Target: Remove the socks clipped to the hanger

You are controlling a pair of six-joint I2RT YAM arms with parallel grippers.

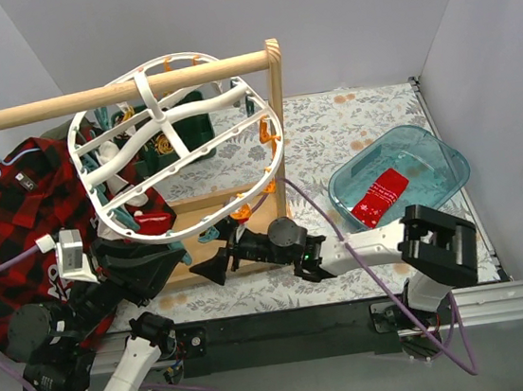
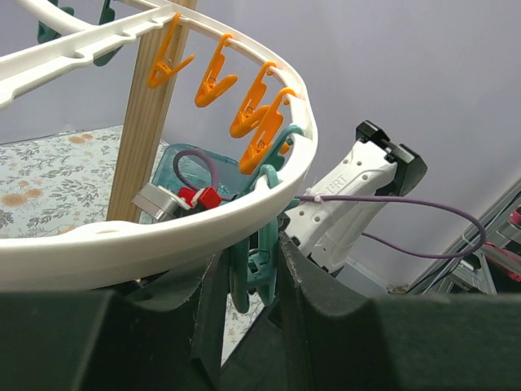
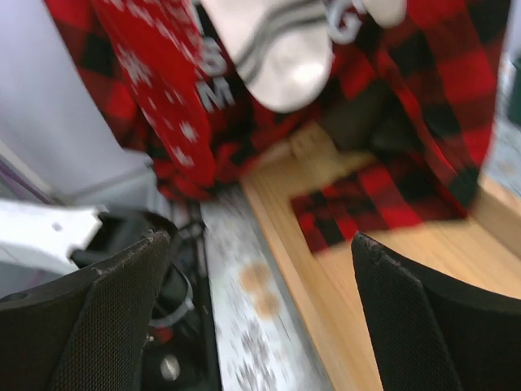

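Observation:
The white oval hanger (image 1: 103,210) hangs tilted from the wooden rail (image 1: 59,103). A red snowflake sock (image 1: 154,213) and a dark green sock (image 1: 176,134) hang under it. Another red sock (image 1: 381,197) lies in the teal bin (image 1: 440,156). My left gripper (image 1: 175,254) is under the hanger's near rim (image 2: 163,236); in the left wrist view the gripper (image 2: 248,265) is shut on a teal clip (image 2: 262,244). My right gripper (image 1: 215,268) is open and empty, low by the stand's base. The blurred right wrist view shows that gripper (image 3: 260,244) facing the red snowflake sock (image 3: 155,90) and a white sock (image 3: 281,49).
A red-and-black plaid shirt (image 1: 8,227) hangs at the left on a thin hanger. Orange clips (image 2: 244,106) line the rim. The wooden stand's post (image 1: 281,126) and base board (image 3: 350,285) are close to my right gripper. Walls close in on both sides.

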